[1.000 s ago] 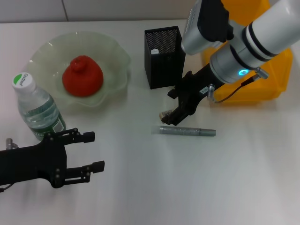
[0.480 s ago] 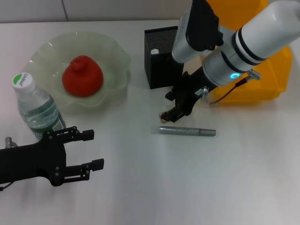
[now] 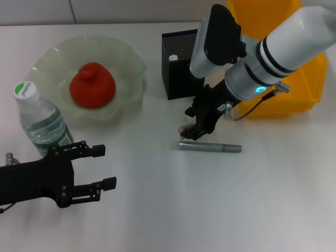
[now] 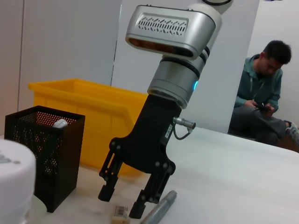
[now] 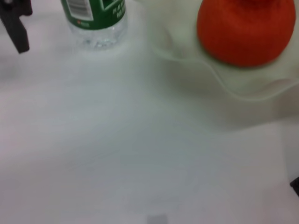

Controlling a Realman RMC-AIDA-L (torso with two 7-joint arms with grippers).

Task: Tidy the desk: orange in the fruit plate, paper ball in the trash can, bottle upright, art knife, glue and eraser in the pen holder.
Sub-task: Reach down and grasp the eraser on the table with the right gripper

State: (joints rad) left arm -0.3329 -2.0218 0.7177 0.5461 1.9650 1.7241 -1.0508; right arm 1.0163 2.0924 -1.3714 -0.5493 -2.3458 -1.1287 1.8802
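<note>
White, smooth table (image 3: 220,210) carries everything. Right gripper (image 3: 192,126) hangs with its black jaws spread apart just above a small pale eraser (image 3: 185,129), beside the slim silvery art knife (image 3: 209,147). Behind stands the black mesh pen holder (image 3: 181,63). Left gripper (image 3: 94,169), jaws released, rests near the upright clear bottle (image 3: 42,122); the orange (image 3: 93,84) sits in the wavy translucent fruit plate (image 3: 128,63).

The white screw cap with a green spot (image 3: 24,90) on the clear plastic water bottle with a green label (image 3: 44,126) carries a short printed word, too small to read for certain. The label's barcode (image 5: 78,7) shows in the right wrist view, digits illegible.
</note>
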